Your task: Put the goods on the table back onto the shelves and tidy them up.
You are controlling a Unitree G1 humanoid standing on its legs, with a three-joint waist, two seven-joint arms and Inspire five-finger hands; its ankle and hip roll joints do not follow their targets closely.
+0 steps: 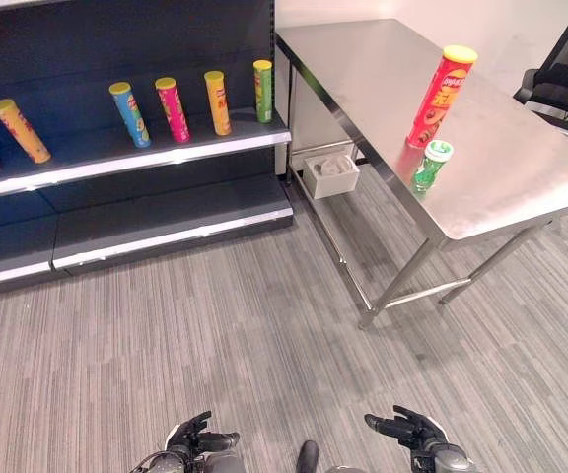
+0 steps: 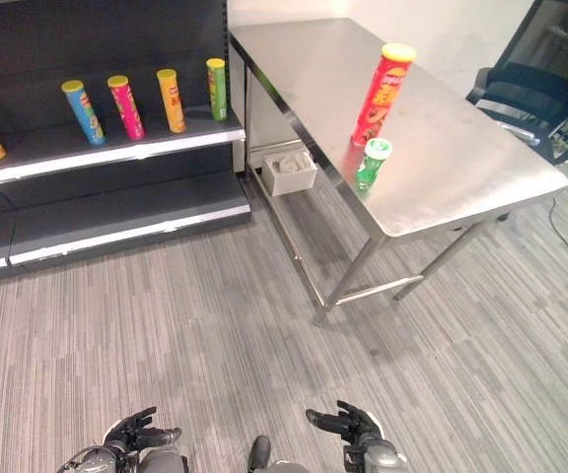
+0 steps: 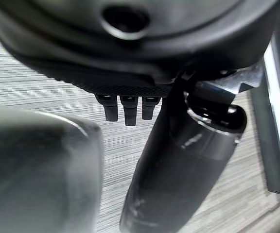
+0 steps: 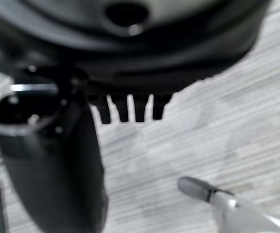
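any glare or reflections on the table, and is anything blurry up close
Left eye view: the steel table mirrors the red can and green bottle softly, with no hard glare. Left wrist view: the left robot hand is soft. Right wrist view: the right robot hand is blurred.

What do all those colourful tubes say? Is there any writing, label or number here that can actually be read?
Red tube on the table: print on its side, too blurred to read.
Green can beside it: label unreadable.
Blue, pink, yellow, green and orange tubes on the shelf: print too small to read.
No numbers or signs seen elsewhere.
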